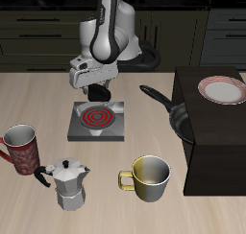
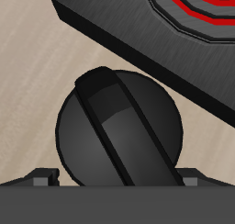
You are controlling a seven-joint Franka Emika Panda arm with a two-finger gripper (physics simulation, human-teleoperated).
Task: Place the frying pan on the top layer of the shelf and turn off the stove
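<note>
The stove [image 1: 96, 123] is a grey plate whose spiral coil [image 1: 95, 115] glows red. Its round black knob [image 2: 117, 131] fills the wrist view, with the stove's corner [image 2: 138, 35] just beyond it. My gripper [image 1: 95, 90] hangs low over the stove's back edge, open. Its fingertips [image 2: 41, 178] stand on either side of the knob, close to its rim. The black frying pan [image 1: 181, 121] lies partly inside the dark shelf [image 1: 216, 152], below the shelf's flat top. Its long handle [image 1: 154, 95] points to the back left.
A white plate with a red rim [image 1: 221, 89] sits on the shelf's top. Nearer the table's front edge stand a red mug [image 1: 21, 148], a metal moka pot [image 1: 67, 185] and a yellow-white mug [image 1: 149, 178].
</note>
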